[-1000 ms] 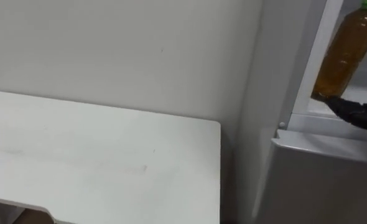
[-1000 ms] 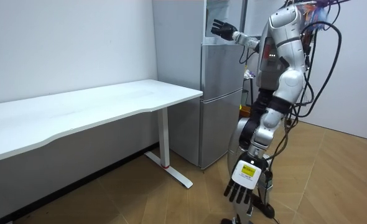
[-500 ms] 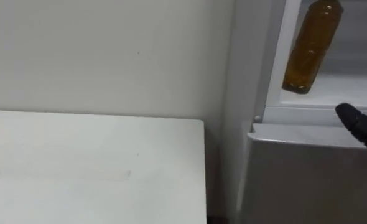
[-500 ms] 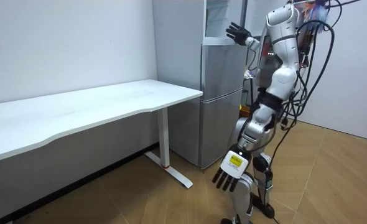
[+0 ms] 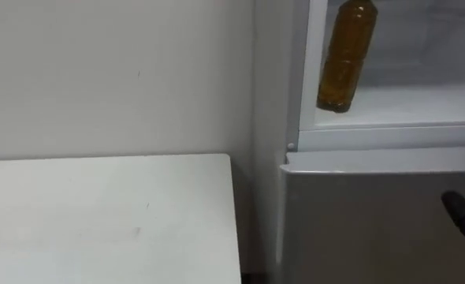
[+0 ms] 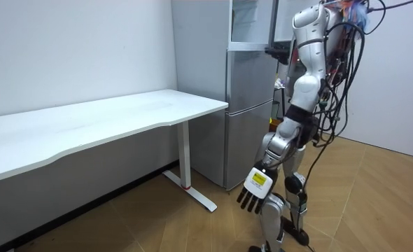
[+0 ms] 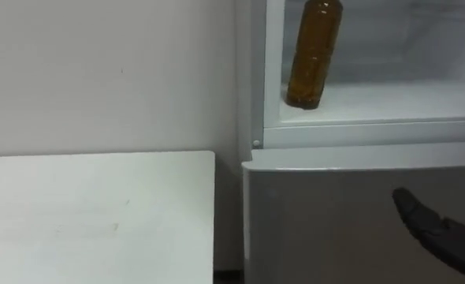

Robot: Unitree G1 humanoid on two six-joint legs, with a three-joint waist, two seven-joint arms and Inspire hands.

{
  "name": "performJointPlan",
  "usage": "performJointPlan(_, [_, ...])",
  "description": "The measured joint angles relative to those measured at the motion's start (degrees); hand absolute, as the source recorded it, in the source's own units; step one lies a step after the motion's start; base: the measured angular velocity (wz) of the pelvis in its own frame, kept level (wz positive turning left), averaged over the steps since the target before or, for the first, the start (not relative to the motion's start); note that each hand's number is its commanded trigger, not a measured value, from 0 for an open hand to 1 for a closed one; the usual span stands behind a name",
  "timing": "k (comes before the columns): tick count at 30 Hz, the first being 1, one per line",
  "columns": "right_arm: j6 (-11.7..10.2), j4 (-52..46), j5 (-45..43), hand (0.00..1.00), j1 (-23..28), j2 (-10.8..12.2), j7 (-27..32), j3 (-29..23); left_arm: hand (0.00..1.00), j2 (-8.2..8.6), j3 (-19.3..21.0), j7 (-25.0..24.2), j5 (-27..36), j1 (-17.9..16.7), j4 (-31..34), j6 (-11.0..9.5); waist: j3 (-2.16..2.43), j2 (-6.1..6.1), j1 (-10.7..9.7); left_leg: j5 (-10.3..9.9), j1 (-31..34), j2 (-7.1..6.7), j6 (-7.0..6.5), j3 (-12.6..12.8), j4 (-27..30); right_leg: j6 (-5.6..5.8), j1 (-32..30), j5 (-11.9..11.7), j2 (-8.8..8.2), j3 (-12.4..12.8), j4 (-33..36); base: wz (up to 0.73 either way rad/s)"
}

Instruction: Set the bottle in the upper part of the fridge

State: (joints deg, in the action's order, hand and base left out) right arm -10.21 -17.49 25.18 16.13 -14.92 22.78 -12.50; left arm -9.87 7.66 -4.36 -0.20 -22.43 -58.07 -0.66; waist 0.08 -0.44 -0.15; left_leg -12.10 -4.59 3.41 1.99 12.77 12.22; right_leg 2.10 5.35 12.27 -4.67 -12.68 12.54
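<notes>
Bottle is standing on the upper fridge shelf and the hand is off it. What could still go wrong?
1. The bottle stands near the front edge of the shelf and looks slightly tilted; it may tip out.
2. The right hand, open, hangs below that shelf; raising it could clip the bottle.

The robot is built of smooth silver-white shells over its head, chest, arms and thighs, with darker grey and black parts at the waist and joints. A thick bundle of black cables loops down behind its back, and a few red and blue wires gather near the top of its head. The left hand (image 6: pixel 257 190) has black fingers (image 6: pixel 248 204) and a white plate on its back that carries a yellow label with dark print. The right hand (image 7: pixel 445 235) is black all over, and its fingers are slim, matt and rounded at the tips.
</notes>
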Motion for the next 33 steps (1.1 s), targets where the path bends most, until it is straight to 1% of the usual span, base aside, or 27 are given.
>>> performJointPlan(1, [-0.3, 1.0, -0.3, 0.00, 0.5, 0.3, 0.0, 0.5, 0.00, -0.05, -0.4, 0.1, 0.0, 0.0, 0.0, 0.0, -0.10, 0.17, -0.2, 0.0, -0.1, 0.00, 0.01, 0.0, 0.0, 0.01, 0.1, 0.0, 0.00, 0.0, 0.0, 0.00])
performJointPlan(2, [-0.4, 2.7, -0.8, 0.00, 1.7, 0.8, 0.3, 1.2, 0.00, -0.08, -1.2, 0.3, 0.0, 0.3, 0.1, -0.1, -0.08, 0.23, -0.4, -0.1, -0.2, -0.02, 0.02, 0.0, 0.0, 0.02, 0.2, 0.0, 0.01, 0.0, 0.0, 0.00])
performJointPlan(3, [-0.4, 4.5, -0.9, 0.00, 2.6, 1.6, 0.9, 2.0, 0.00, -0.08, -1.2, 0.4, 0.0, 0.4, 0.1, -0.1, -0.07, 0.24, -0.8, -0.1, -0.2, -0.03, 0.03, 0.0, 0.0, 0.06, 0.2, 0.0, 0.01, 0.0, 0.0, 0.00])
performJointPlan(4, [-0.4, 5.2, -0.9, 0.00, 3.0, 1.9, 1.5, 2.4, 0.00, -0.08, -1.2, 0.5, 0.1, 0.4, 0.1, -0.2, -0.07, 0.23, -1.0, -0.1, -0.2, -0.03, 0.03, 0.1, 0.0, 0.07, 0.2, 0.0, 0.01, 0.1, 0.0, -0.06])
performJointPlan(5, [-0.4, 6.4, -0.9, 0.00, 3.8, 2.3, 2.4, 2.7, 0.00, -0.06, -1.2, 0.5, 0.3, 0.4, 0.2, -0.3, -0.10, 0.50, -1.1, -0.1, -0.3, -0.03, 0.01, 0.5, -0.1, 0.07, 0.1, 0.0, 0.01, 0.5, 0.0, -0.16])
performJointPlan(6, [-0.6, 7.8, -0.7, 0.00, 4.4, 2.3, 3.1, 2.7, 0.00, -0.07, -1.3, 0.5, 1.2, 0.3, 0.1, -0.4, -0.26, 0.91, -1.1, -0.2, -0.8, -0.03, 0.00, 0.9, -0.4, 0.08, 0.1, 0.0, 0.03, 1.0, 0.0, -0.20])
performJointPlan(8, [-0.7, 10.7, -0.3, 0.00, 4.4, 2.4, 4.8, 2.8, 0.00, -0.09, -1.3, 0.5, 2.8, 0.3, 0.0, -0.7, -0.22, 1.53, -1.2, -0.2, -1.0, -0.06, 0.00, 1.3, -0.7, 0.19, 0.2, 0.1, 0.04, 1.4, 0.1, -0.12])
performJointPlan(9, [-1.1, 13.8, 0.1, 0.00, 4.4, 2.4, 5.5, 2.9, 0.00, -0.18, -1.6, 0.9, 3.1, 0.4, 0.1, -0.7, -0.18, 1.64, -1.4, -0.2, -1.1, -0.05, 0.01, 1.3, -0.8, 0.24, 0.2, 0.2, 0.04, 1.4, 0.1, 0.00])
performJointPlan(11, [-1.2, 19.1, 1.7, 0.00, 4.4, 2.6, 6.4, 2.9, 0.00, 0.09, -1.9, 1.5, 3.8, 0.4, 0.6, -0.9, -0.17, 1.60, -1.5, -0.2, -1.2, -0.06, 0.01, 1.2, -0.8, 0.24, 0.2, 0.2, 0.04, 1.4, 0.1, 0.00])
performJointPlan(14, [-1.2, 26.4, 2.5, 0.00, 4.6, 3.8, 7.2, 2.9, 0.00, 0.27, -2.3, 1.5, 4.5, 0.0, 0.5, -0.9, -0.11, 1.46, -1.8, -0.2, -1.1, -0.09, 0.01, 1.2, -0.8, 0.28, 0.1, 0.2, 0.02, 1.3, 0.0, 0.00])
performJointPlan(15, [-0.8, 28.5, 4.0, 0.00, 5.0, 3.8, 7.6, 2.9, 0.00, 0.27, -2.3, 1.5, 4.6, -0.1, 0.6, -0.9, -0.07, 1.38, -1.8, -0.2, -1.0, -0.14, 0.01, 1.2, -0.8, 0.32, 0.0, 0.2, -0.01, 1.3, 0.0, 0.00])
performJointPlan(17, [-0.7, 29.4, 6.6, 0.00, 5.8, 4.3, 9.1, 2.9, 0.00, 0.27, -2.3, 1.5, 4.7, -0.6, 0.7, -0.9, -0.06, 1.37, -1.8, -0.2, -1.0, -0.21, 0.00, 1.2, -0.8, 0.35, 0.0, 0.3, -0.08, 1.3, 0.0, 0.00])
performJointPlan(18, [-1.0, 31.6, 7.4, 0.00, 5.9, 4.3, 9.5, 3.0, 0.00, 0.20, -2.3, 1.6, 5.2, -1.0, 0.7, -0.9, 0.05, 1.17, -2.3, -0.2, -1.3, -0.23, 0.00, 1.1, -0.8, 0.36, 0.4, 0.3, -0.09, 1.3, -0.1, 0.00])
performJointPlan(20, [-1.2, 35.6, 8.5, 0.00, 6.1, 4.3, 9.9, 3.4, 0.00, 0.18, -2.4, 1.7, 5.3, -1.4, 0.6, -1.0, 0.02, 0.71, -2.4, -0.2, -2.1, -0.25, 0.01, 1.0, -0.8, 0.40, 1.3, 0.3, -0.09, 1.3, -0.3, 0.02])
performJointPlan(21, [-1.2, 38.0, 8.7, 0.00, 6.4, 4.3, 10.6, 3.8, 0.00, 0.19, -2.4, 1.7, 5.4, -1.6, 0.4, -1.0, 0.14, 0.53, -2.5, -0.2, -2.2, -0.25, 0.01, 1.0, -0.8, 0.40, 1.7, 0.3, -0.05, 1.1, -0.8, 0.00])
performJointPlan(24, [-1.2, 42.9, 10.0, 0.00, 6.7, 4.4, 11.7, 4.4, 0.00, 0.20, -3.4, 2.6, 6.5, -1.9, 0.4, -1.0, 0.11, 0.49, -2.5, -0.3, -2.5, -0.26, 0.02, 1.0, -0.8, 0.45, 1.8, 0.4, -0.07, 1.3, -0.9, 0.00])
performJointPlan(29, [-1.2, 46.5, 13.5, 0.00, 7.0, 4.5, 13.6, 4.1, 0.00, 0.21, -3.4, 2.7, 9.7, -2.6, 0.6, -1.0, 0.05, 0.59, -2.9, -0.4, -3.1, -0.21, 0.08, 0.8, -1.0, 0.40, 2.5, 0.6, -0.03, 1.1, -0.8, 0.01])
performJointPlan(33, [-1.6, 46.8, 19.3, 0.00, 6.9, 4.4, 15.4, 2.8, 0.00, 0.20, -3.4, 3.1, 10.9, -2.8, 0.6, -1.0, 0.03, 0.50, -3.0, -0.4, -3.5, -0.22, 0.06, 0.9, -1.0, 0.39, 2.7, 0.6, -0.03, 1.1, -0.8, 0.00])
